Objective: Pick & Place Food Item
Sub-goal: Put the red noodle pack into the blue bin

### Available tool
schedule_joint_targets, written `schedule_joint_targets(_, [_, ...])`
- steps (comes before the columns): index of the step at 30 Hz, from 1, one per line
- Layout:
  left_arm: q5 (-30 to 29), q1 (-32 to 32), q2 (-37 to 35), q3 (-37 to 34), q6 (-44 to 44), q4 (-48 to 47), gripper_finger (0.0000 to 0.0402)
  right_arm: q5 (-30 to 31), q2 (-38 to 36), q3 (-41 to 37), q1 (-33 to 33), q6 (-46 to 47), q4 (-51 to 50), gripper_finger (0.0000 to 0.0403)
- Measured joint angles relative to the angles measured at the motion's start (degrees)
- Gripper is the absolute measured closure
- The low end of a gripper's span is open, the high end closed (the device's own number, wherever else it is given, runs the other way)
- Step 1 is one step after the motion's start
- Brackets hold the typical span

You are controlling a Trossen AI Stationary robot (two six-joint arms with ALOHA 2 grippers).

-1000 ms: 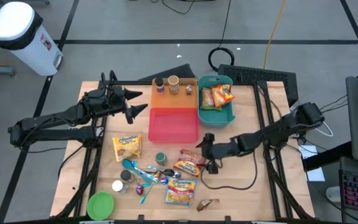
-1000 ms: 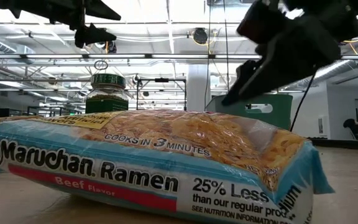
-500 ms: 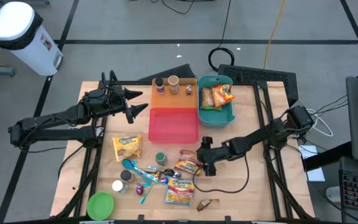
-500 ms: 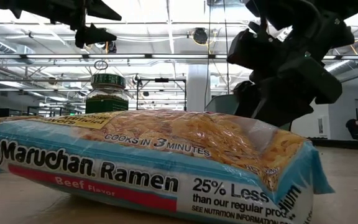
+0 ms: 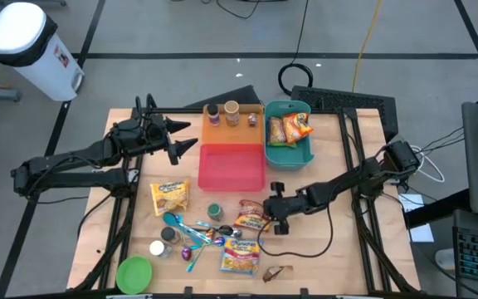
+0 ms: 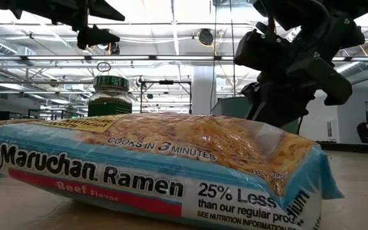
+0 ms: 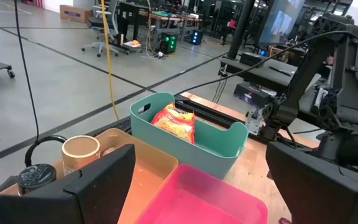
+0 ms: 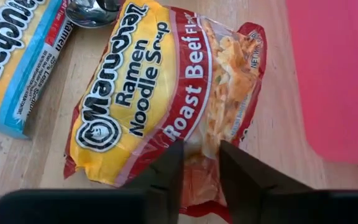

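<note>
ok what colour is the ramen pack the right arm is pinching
Red and yellow, a roast beef ramen pack, clearest in the right wrist view.

Blue ramen packet: "Maruchan Ramen", "Beef Flavor", "Cooks in 3 minutes", "25% Less", "than our regular prod…", "See nutrition information", the rest cut off.
Red and yellow ramen packet: "Maruchan Ramen Noodle Soup", "Roast Beef Fl…", partly creased.

Overhead camera spans the whole table; the level one sits close behind a blue ramen pack.
</note>
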Motion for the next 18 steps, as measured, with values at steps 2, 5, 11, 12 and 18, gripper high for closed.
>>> schedule_joint_targets(2, [0.0,0.0,0.0,0.0,0.0,0.0,0.0030,0.0,-0.8,0.0,0.0,0.0,-0.3,0.0354])
schedule_joint_targets(5, [0.0,0.0,0.0,0.0,0.0,0.0,0.0033,0.0,-2.3,-0.1,0.0,0.0,-0.3,0.0387])
schedule_joint_targets(11, [0.0,0.0,0.0,0.0,0.1,0.0,0.0040,0.0,-8.2,-0.1,0.0,0.0,-1.1,0.0399])
schedule_joint_targets(12, [0.0,0.0,0.0,0.0,0.1,0.0,0.0041,0.0,-9.6,-0.1,0.0,0.0,-1.2,0.0401])
schedule_joint_targets(18, [0.0,0.0,0.0,0.0,0.2,0.0,0.0041,0.1,-18.4,-0.1,0.0,-2.2,-1.4,0.0402])
